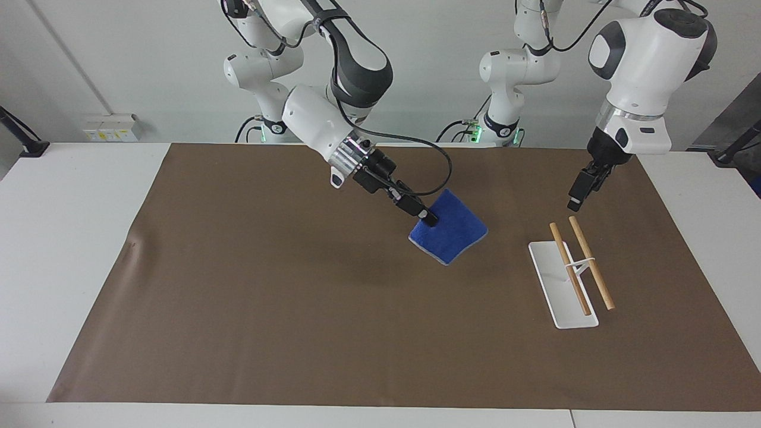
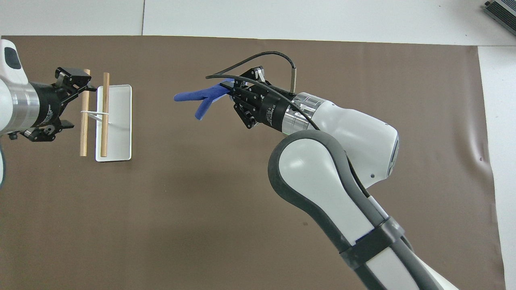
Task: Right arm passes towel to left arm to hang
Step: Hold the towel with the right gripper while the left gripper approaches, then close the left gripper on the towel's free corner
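My right gripper (image 1: 428, 219) is shut on one edge of the blue towel (image 1: 450, 230) and holds it up over the middle of the brown mat. The towel hangs slanted from the fingers. In the overhead view the towel (image 2: 197, 97) sticks out of the right gripper (image 2: 230, 91) toward the left arm's end. My left gripper (image 1: 575, 199) is open and empty. It points down, in the air over the mat by the rack. In the overhead view the left gripper (image 2: 74, 102) covers part of a rod.
A white tray (image 1: 565, 297) with two wooden rods (image 1: 590, 263) on a wire stand sits on the mat toward the left arm's end, also in the overhead view (image 2: 119, 121). The brown mat (image 1: 267, 309) covers most of the table. The lower parts of my two arms stand at the back.
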Robot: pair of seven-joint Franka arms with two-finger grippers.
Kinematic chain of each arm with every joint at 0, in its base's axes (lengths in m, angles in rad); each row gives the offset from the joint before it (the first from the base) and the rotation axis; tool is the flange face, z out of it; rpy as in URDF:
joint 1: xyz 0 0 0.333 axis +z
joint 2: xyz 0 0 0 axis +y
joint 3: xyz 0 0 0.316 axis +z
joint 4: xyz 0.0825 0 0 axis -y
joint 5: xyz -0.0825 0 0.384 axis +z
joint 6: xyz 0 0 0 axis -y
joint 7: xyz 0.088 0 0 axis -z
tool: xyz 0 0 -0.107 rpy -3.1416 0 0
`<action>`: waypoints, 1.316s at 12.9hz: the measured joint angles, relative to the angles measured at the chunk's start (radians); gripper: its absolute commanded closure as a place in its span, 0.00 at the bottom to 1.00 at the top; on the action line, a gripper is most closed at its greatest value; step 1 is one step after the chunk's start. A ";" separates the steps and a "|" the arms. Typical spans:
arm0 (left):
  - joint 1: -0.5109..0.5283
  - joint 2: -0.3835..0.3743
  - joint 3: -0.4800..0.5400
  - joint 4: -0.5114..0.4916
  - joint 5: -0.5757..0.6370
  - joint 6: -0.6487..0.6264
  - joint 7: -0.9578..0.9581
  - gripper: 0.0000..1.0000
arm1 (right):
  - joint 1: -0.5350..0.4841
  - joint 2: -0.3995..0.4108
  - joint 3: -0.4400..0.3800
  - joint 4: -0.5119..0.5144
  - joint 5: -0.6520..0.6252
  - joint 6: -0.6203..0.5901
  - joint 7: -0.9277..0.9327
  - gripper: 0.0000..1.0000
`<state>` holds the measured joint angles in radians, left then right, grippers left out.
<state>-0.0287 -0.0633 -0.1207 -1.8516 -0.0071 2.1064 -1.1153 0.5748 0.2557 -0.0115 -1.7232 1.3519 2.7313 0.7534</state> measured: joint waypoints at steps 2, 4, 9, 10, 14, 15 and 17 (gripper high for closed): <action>-0.002 -0.002 -0.017 -0.039 0.000 0.109 -0.152 0.00 | 0.000 0.000 0.000 0.000 0.000 0.000 0.000 1.00; -0.003 -0.001 -0.046 -0.077 0.000 0.188 -0.279 0.00 | 0.000 0.000 0.000 0.003 0.002 0.000 0.002 1.00; -0.005 0.027 -0.094 -0.107 0.000 0.287 -0.457 0.00 | 0.009 0.014 0.045 0.015 0.007 0.095 0.053 1.00; -0.005 0.040 -0.108 -0.107 0.000 0.303 -0.485 0.00 | 0.013 0.027 0.055 0.017 0.007 0.107 0.056 1.00; -0.005 0.062 -0.139 -0.107 0.000 0.353 -0.573 0.00 | 0.020 0.073 0.058 0.072 0.007 0.122 0.056 1.00; -0.006 0.063 -0.143 -0.107 0.000 0.376 -0.596 0.00 | 0.020 0.074 0.058 0.076 0.007 0.122 0.056 1.00; -0.006 0.069 -0.154 -0.107 0.000 0.411 -0.640 0.03 | 0.020 0.074 0.058 0.077 0.007 0.122 0.056 1.00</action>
<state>-0.0343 0.0057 -0.2743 -1.9588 -0.0072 2.5177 -1.7555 0.5945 0.3301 0.0466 -1.6463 1.3586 2.8538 0.8097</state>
